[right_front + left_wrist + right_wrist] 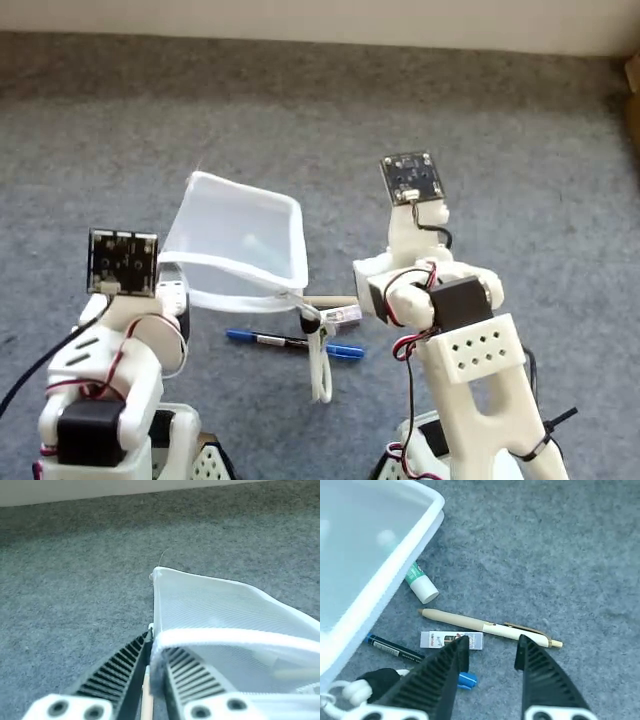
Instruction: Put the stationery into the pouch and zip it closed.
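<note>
Gripping the rim of the white mesh pouch (pixel 215 605) with left claw (pixel 150 639) closed tight; holding right claw (pixel 492 645) open, empty, above beige pen (pixel 485 626) just beside the pouch.

Pouch rim (pixel 395 564) over glue stick (pixel 422 587)

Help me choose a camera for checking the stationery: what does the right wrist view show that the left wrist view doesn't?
Right wrist view: beige pen, blue pen, glue stick and small packet on the carpet by the pouch, below the open right pincer. Left wrist view: the left pincer shut on the pouch's rim. Both: the white pouch and grey carpet.
</note>
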Controlling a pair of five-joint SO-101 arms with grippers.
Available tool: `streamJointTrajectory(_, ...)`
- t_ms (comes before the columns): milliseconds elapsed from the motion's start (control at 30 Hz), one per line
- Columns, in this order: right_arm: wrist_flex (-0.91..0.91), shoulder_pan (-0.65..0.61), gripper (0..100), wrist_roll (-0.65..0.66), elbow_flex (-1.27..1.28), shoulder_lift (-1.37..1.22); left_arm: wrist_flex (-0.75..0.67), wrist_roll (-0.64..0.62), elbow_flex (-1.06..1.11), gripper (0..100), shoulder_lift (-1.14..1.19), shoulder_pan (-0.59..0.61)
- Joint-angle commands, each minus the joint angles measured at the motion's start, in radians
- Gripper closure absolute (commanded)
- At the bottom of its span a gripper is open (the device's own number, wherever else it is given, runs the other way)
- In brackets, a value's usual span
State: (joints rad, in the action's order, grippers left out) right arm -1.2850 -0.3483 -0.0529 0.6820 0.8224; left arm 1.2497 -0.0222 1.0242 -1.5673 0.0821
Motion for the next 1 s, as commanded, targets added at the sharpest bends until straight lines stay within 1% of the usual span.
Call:
streamJointTrajectory(0,0.024,0.012,85.0,-0.011,-0.007,0.022,0.02,-0.02,-0.16,99,0.143,0.05)
streamJointTrajectory(67,0.025,0.013,85.0,-0.014,-0.004,0.021,0.038,-0.032,-0.202,99,0.182,0.084)
streamJointTrajectory(167,0.022,0.028,85.0,-0.097,-0.008,-0.012,0.069,-0.035,-0.239,99,0.222,0.101)
streamJointTrajectory(300,0.024,0.077,84.5,-0.164,-0.03,-0.148,0.077,-0.037,-0.242,99,0.251,0.104)
streamJointTrajectory(467,-0.001,0.085,78.1,-0.353,-0.091,-0.329,0.074,-0.037,-0.239,99,0.252,0.104)
streamJointTrajectory(533,-0.007,0.084,77.6,-0.377,-0.099,-0.377,0.074,-0.037,-0.239,99,0.252,0.104)
streamJointTrajectory(700,-0.005,0.085,77.6,-0.387,-0.101,-0.421,0.074,-0.037,-0.237,99,0.252,0.101)
streamJointTrajectory(733,-0.005,0.084,77.4,-0.408,-0.101,-0.426,0.074,-0.037,-0.237,99,0.252,0.099)
streamJointTrajectory(767,-0.002,0.082,77.2,-0.463,-0.097,-0.432,0.074,-0.037,-0.237,99,0.252,0.099)
streamJointTrajectory(867,0.021,0.081,77.1,-0.694,-0.101,-0.464,0.074,-0.037,-0.236,99,0.252,0.099)
streamJointTrajectory(900,0.042,0.081,77.1,-0.74,-0.101,-0.478,0.074,-0.037,-0.236,99,0.252,0.099)
streamJointTrajectory(967,0.079,0.082,77.1,-0.76,-0.099,-0.51,0.074,-0.037,-0.236,99,0.252,0.099)
